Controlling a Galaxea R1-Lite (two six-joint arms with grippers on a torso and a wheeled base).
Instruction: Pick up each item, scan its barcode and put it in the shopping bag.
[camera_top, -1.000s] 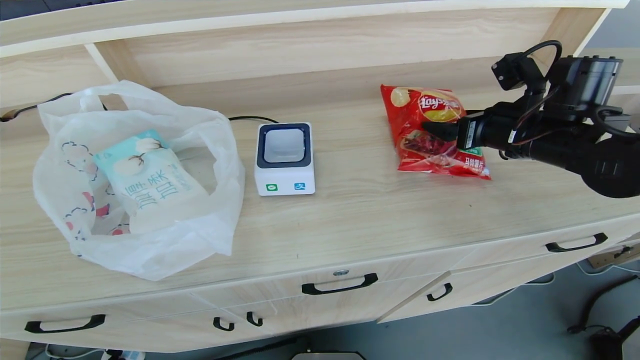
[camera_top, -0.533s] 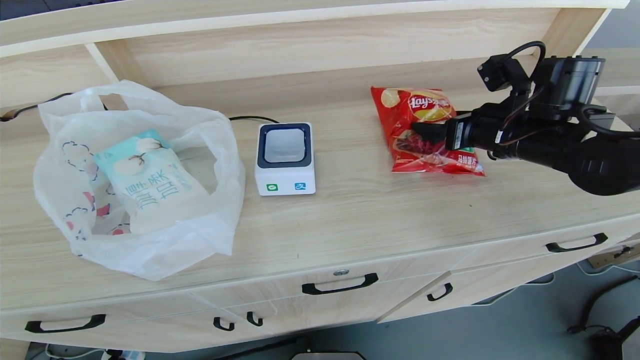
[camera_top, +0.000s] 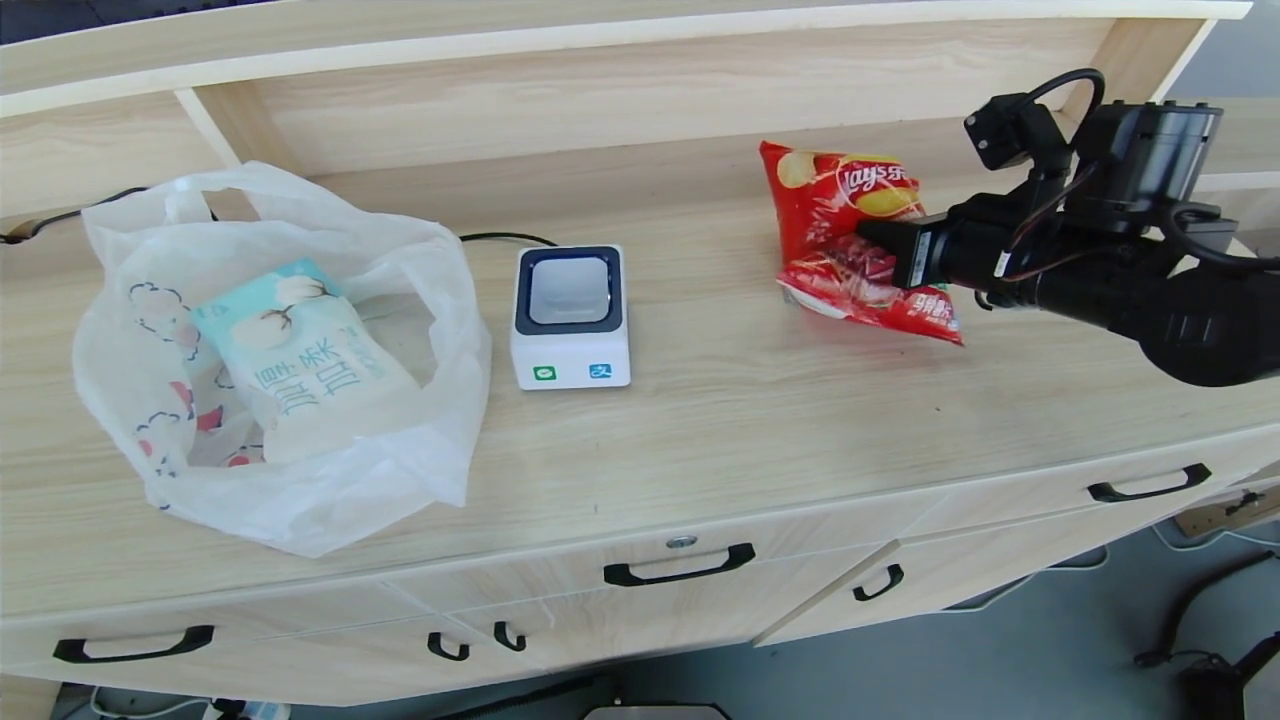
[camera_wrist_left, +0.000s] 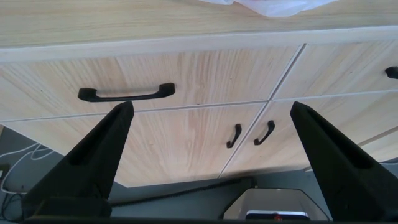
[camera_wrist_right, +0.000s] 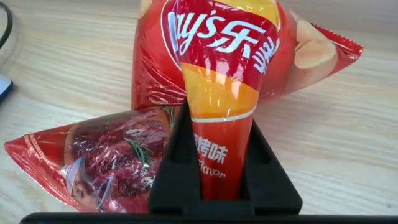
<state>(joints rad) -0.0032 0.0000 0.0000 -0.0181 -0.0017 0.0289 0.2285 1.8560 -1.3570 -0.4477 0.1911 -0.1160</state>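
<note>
Shopping bag (camera_top: 300, 515) left of scanner (camera_top: 570, 316), chips (camera_top: 832, 200) right, seemingly half-lifted

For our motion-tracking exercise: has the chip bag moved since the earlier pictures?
Yes. The chip bag, pinched by the right gripper, has bunched and tilted upward, edging slightly toward the scanner, which stayed put.

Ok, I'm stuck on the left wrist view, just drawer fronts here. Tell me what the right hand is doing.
Observer: The right hand is shut on a pinched fold of the red chip bag.
Operator: Say whether the bag is lifted clear.
Observer: Its top end is tilted up; its bottom end seems to rest on the counter.
Operator: Give me the scanner's position.
Observer: The white scanner stands mid-counter, between the chip bag and the shopping bag, which already holds a pale pack.
</note>
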